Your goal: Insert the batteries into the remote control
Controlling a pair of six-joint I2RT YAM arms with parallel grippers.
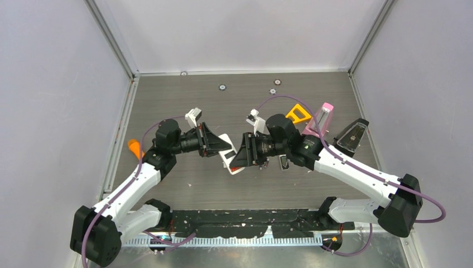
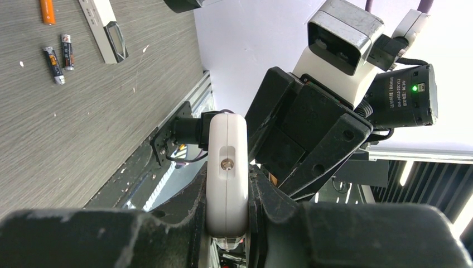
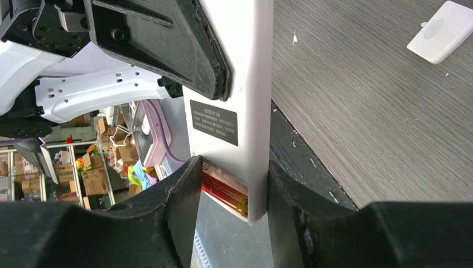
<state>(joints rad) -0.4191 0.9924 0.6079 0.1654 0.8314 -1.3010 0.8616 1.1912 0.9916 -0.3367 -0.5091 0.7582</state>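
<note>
Both the left gripper (image 2: pixel 227 204) and right gripper (image 3: pixel 231 170) clamped the remote control (image 1: pixel 233 166), long axis roughly near-to-far (mostly hidden between them); orange-red batteries (image 3: pixel 224 192) peeked out.

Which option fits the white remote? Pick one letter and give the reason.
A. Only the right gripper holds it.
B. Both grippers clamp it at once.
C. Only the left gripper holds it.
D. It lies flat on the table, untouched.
B: the left gripper and the right gripper each show, in their own wrist view, both fingers pressed against the sides of the white remote.
</note>
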